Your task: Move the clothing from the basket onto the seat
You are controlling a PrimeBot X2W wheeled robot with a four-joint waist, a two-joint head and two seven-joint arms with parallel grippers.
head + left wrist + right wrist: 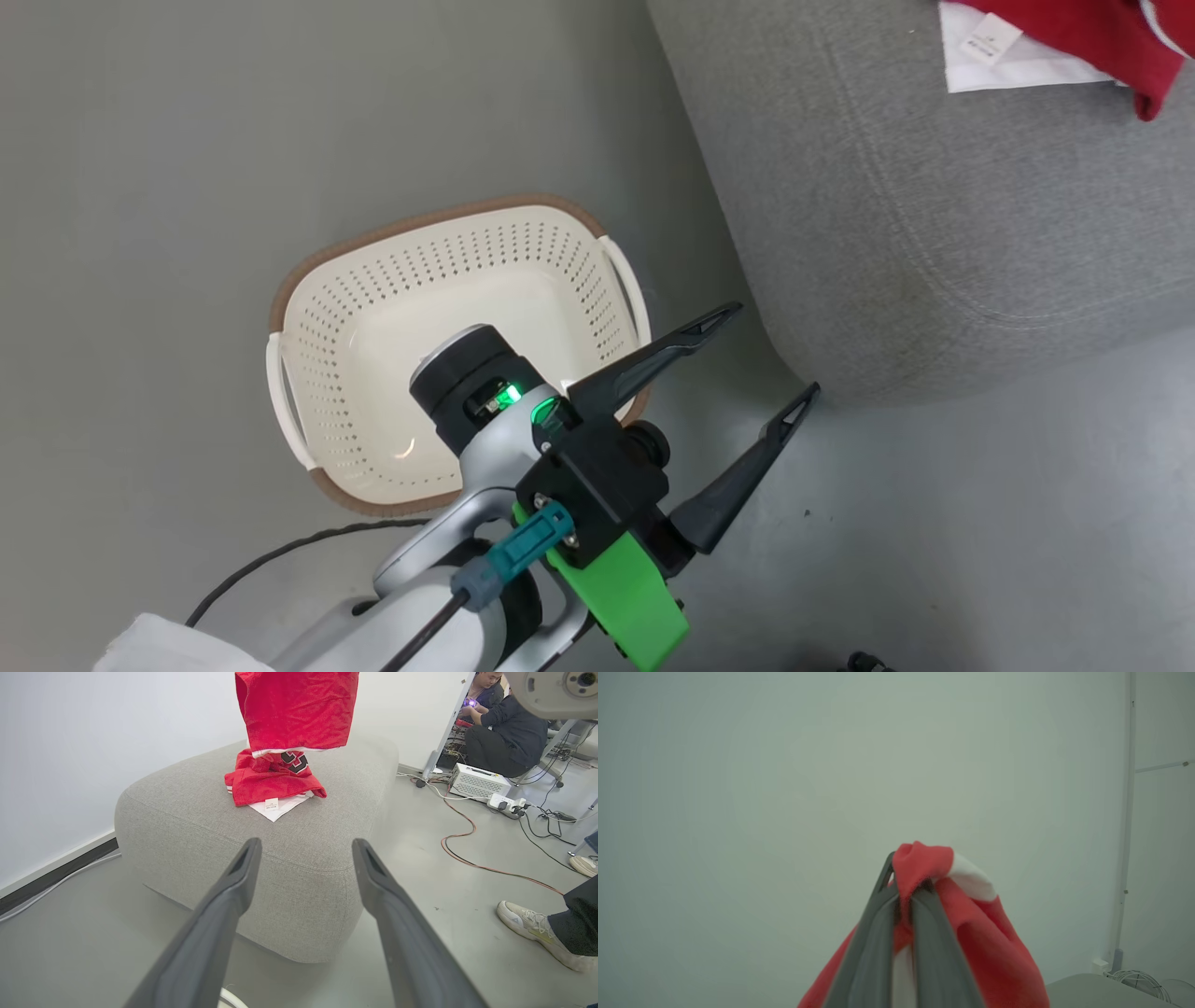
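One basket (327, 317) stands on the floor (140, 187) at left; what shows of its bottom is bare plastic. Over its right rim the left jaws stand wide apart, holding nothing. One seat (934, 233) rests on the floor to the right, near the basket but apart from it. The clothing (273, 781) counts two pieces. The lying garment is crumpled on the seat's top, a white tag showing. The hanging garment (296, 709) is suspended above it, pinched in the closed right jaws. Far right in the left wrist view are two crouching people (509, 732) and two shoes (528, 926).
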